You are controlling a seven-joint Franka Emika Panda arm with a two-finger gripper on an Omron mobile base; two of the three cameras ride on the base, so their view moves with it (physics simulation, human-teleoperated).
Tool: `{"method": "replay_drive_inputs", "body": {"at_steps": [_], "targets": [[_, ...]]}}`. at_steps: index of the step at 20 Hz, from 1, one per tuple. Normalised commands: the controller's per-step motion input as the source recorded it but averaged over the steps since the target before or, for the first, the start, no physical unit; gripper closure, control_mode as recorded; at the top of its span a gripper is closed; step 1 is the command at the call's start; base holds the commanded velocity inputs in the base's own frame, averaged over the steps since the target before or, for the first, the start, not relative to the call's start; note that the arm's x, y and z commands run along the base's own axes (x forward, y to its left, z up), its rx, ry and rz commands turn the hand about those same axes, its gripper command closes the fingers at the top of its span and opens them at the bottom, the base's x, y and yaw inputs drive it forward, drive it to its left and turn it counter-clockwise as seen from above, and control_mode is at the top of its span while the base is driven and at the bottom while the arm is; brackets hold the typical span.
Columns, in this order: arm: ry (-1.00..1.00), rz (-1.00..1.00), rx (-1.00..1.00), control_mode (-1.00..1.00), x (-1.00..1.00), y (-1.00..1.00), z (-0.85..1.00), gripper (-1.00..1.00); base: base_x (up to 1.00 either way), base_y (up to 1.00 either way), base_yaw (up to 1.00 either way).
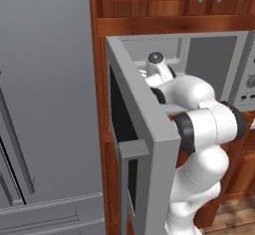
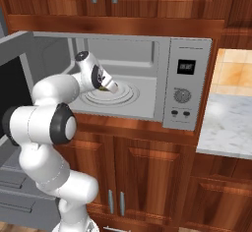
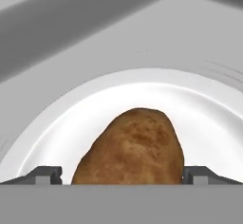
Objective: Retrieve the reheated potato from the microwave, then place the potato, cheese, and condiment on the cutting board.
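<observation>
The brown potato [image 3: 130,147] lies on the white plate [image 3: 199,109] inside the microwave [image 2: 189,54]. My gripper [image 3: 124,175] is reached into the cavity, open, with a fingertip [image 3: 47,174] on each side of the potato. The right tip is close against the skin and a narrow gap shows at the left tip. From the right base view the hand [image 2: 106,86] sits low over the plate [image 2: 125,96], at its left part. The cheese, the condiment and the cutting board are out of view.
The microwave door [image 1: 149,129] stands swung open to the left, close beside my arm. A grey fridge [image 1: 45,104] lies further left. The button panel [image 2: 183,96] and a marble counter [image 2: 226,123] are to the right. Wooden cabinets sit above and below.
</observation>
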Motion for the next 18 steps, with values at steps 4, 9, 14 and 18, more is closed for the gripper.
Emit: {"method": "replay_drive_inputs", "body": {"at_steps": [4, 9, 14, 18], "targets": [[0.04, -0.06, 0.0, -1.0, 0.02, 0.0, -0.13, 1.0, 0.0, 0.0, 0.0], [0.01, -0.02, 0.0, -1.0, -0.05, -0.01, -0.16, 1.0, 0.0, 0.0, 0.0], [-0.09, 0.0, 0.02, -1.0, -0.34, -0.06, -0.1, 1.0, 0.0, 0.0, 0.0], [-0.21, 0.01, 0.05, -1.0, -0.49, -0.02, 0.0, 1.0, 0.0, 0.0, 0.0]]}}
